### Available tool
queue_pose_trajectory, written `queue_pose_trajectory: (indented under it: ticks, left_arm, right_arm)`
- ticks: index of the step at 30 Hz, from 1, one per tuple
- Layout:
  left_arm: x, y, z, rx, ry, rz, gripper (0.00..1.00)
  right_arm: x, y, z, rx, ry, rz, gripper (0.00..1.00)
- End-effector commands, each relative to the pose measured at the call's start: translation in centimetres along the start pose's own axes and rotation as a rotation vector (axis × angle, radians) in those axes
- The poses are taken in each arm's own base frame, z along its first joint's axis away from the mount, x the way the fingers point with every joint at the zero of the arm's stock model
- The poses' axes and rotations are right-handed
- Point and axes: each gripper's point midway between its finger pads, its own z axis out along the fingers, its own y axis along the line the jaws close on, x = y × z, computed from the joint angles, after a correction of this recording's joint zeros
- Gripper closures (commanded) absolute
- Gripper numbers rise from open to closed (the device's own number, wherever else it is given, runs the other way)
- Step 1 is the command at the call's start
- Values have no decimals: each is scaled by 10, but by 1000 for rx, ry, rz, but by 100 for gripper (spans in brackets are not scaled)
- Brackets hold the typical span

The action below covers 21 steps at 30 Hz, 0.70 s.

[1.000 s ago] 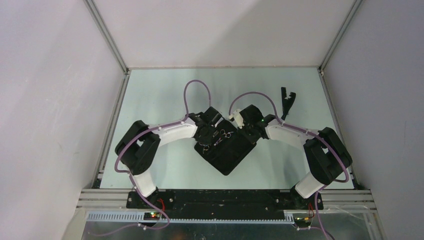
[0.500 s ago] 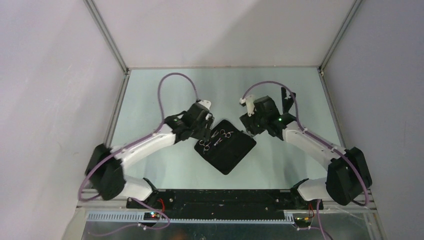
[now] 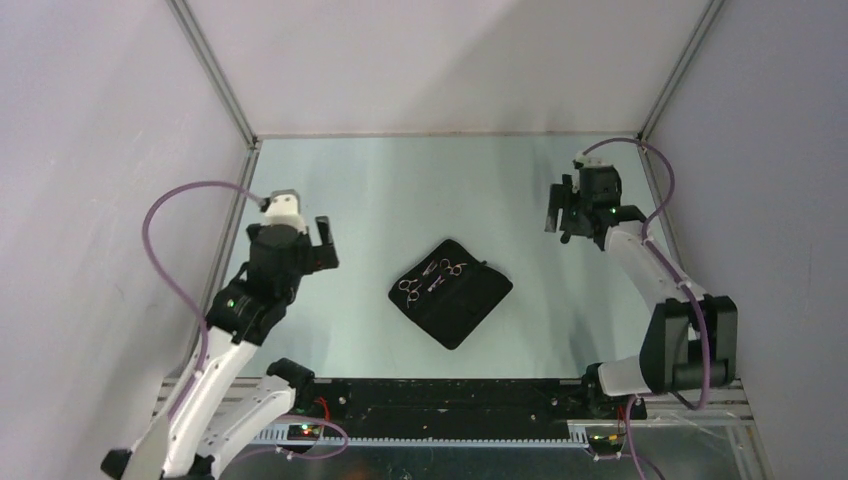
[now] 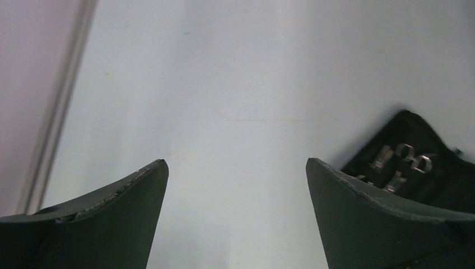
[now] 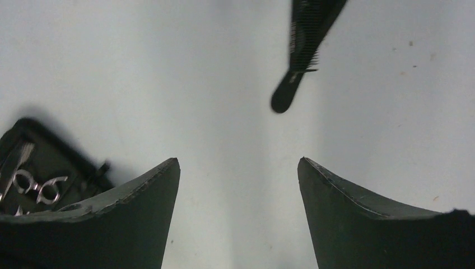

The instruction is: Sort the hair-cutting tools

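On the black zip case (image 3: 465,305) lie two slim silver metal scissors (image 3: 432,280), light and slippery; we would pinch their rings. Our left end effector (image 4: 236,162) and right end effector (image 5: 238,159) gape empty, a black plastic comb (image 5: 307,33) ahead of the right.

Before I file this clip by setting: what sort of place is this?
Probably a lab test enclosure: plain walls, aluminium frame rails, and a table holding a black case.

We count two silver scissors, the first scissors (image 3: 408,290) and the second scissors (image 3: 453,267). We count one black comb (image 5: 305,33) and one black case (image 3: 462,305). We also count two arms, the left arm (image 3: 232,318) and the right arm (image 3: 652,268).
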Motion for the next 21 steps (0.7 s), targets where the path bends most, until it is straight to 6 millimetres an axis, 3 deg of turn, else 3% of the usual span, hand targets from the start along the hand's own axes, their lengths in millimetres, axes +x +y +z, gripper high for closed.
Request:
queue_pose_trajectory:
  ticks: [1,4,5,9,12,21]
  left_arm:
    - [12,47,1,-180,-48,39,0]
    - [19,57,2,-220,-84,17,0]
    - [24,57,5,-221,-86,16,0]
    - [27,61,7,-243,-93,18,0]
    - [27,62,9,-246,-89,20,0]
    - [30,61,12,-243,-75,32,0]
  right_arm:
    - [-30,-25,23,46,-18,101,20]
    - [-28,-47,50,83,39,128,23]
    - [-36,-60,53,103,33,141,24]
    - [-36,-75,85,112,96,135,28]
    - [-29,-81,109,110,152,117,30]
    - [-31,-76,142,39,247,81,38]
